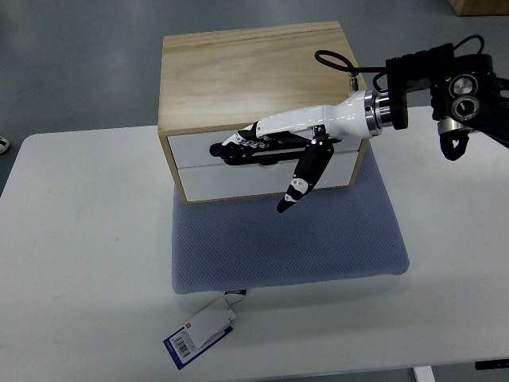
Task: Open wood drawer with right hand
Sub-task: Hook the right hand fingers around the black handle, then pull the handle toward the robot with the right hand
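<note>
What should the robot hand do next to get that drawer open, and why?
Probably pull gently toward the robot. The right hand already has its fingers reaching across the upper white drawer front of the wood drawer box, and both drawers look closed.

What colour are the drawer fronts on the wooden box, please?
White drawer fronts, framed by the light wood box; the top view shows this.
</note>
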